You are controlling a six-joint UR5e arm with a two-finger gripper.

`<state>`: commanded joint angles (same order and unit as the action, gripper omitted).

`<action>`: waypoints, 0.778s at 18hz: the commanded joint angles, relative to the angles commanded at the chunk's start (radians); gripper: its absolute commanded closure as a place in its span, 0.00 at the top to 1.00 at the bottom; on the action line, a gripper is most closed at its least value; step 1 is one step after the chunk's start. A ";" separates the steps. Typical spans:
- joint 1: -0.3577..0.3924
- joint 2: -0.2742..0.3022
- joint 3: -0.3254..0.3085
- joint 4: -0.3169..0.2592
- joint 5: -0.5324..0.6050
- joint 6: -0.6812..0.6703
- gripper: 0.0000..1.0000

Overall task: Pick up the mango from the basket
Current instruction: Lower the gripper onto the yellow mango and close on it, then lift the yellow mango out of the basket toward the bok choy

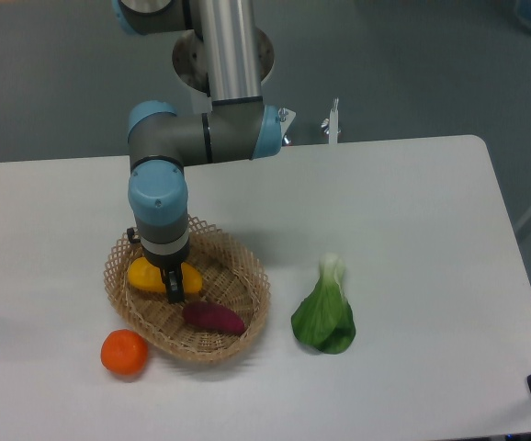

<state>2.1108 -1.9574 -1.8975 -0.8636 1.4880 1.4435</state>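
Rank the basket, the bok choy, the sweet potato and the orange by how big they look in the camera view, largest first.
1. basket
2. bok choy
3. and 4. sweet potato and orange: too alike to rank; the potato is longer, the orange rounder.

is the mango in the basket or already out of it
In. The mango sits within the wicker rim of the basket, beside the sweet potato, with the gripper down on it.
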 joint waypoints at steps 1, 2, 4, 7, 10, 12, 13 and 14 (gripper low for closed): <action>0.000 0.003 0.002 0.000 0.000 0.000 0.47; 0.000 0.006 0.003 0.000 -0.002 -0.002 0.42; 0.000 0.014 0.009 -0.002 -0.002 -0.035 0.36; 0.000 0.024 0.017 -0.003 -0.003 -0.095 0.31; 0.002 0.046 0.018 -0.011 -0.002 -0.106 0.31; 0.011 0.063 0.021 -0.017 0.000 -0.109 0.31; 0.015 0.070 0.025 -0.018 0.000 -0.110 0.31; 0.020 0.075 0.026 -0.018 0.000 -0.110 0.32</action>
<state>2.1307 -1.8822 -1.8715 -0.8820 1.4880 1.3330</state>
